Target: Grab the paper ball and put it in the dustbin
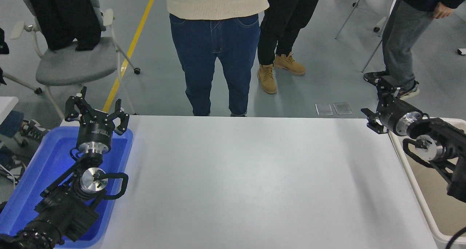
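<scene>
1. While the right claw (375, 100) hangs over the far right corner of the desk (240, 176), its fingers are spread and nothing sits between them.
2. No ball shows anywhere: not on the desk, not in either claw, not on the strip of bin floor that can be seen. The right arm (437, 147) covers much of the bin (413, 185), so the ball may lie hidden under it. I cannot tell.
3. The bin stands off the desk's right edge, with its rim touching or just beside that edge. The arm crosses its far end.
4. Judging by the empty claw just beside the bin, the drop looks done, and the step in hand is likely getting the arm clear and confirming the result.
5. To do that well, keep the claw spread so no scrap of paper gets caught and carried off.
6. Move the arm high enough that its elbow and cable clear the bin's thick rim, since a nudge could shift or tip the bin.
7. Mind the far side: a person's shoe and leg (400, 59) stand close behind the claw, so any swing should go toward the near side or inward over the desk, not farther out.
8. Once the arm is off the bin, look at the whole floor of it. If no ball is there, search the floor around it.
9. The left claw (97, 109) is parked over the blue tray (43, 158) at the far left, fingers spread and empty, and it needs no part in this.
</scene>
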Available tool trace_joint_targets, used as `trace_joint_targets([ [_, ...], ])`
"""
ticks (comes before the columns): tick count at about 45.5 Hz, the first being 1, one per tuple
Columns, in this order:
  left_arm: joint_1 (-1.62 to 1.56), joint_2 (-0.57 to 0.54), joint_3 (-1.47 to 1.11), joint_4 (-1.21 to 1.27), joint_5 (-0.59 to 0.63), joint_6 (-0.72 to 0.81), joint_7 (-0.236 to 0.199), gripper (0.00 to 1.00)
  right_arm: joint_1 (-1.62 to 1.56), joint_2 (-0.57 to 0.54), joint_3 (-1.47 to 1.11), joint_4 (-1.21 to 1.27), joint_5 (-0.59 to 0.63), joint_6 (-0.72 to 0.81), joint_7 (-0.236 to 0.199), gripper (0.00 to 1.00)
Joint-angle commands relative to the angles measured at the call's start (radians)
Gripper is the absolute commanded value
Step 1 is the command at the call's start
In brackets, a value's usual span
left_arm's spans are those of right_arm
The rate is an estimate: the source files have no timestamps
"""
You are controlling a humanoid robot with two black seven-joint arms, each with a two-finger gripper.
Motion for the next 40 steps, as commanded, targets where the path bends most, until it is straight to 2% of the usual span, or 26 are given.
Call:
trace_joint_targets([
  [1,-0.001,0.000,0.000,0.000,0.000,0.000,0.000,0.99,-0.054,0.109,0.102,-0.011,0.331,0.125,0.009,1.00],
  [7,-0.002,0.000,0.000,-0.001,0.000,0.000,0.000,0.99,-0.071,0.135,0.105,-0.072,0.412,0.184,0.014,1.00],
  [18,-0.001,0.000,0.000,0.000,0.000,0.000,0.000,0.99,-0.081,0.181,0.107,-0.204,0.417,0.299,0.012,1.00],
  [40,-0.002,0.000,0.000,0.000,0.000,0.000,0.000,0.99,-0.131,0.202,0.093,-0.255,0.414,0.351,0.012,1.00],
])
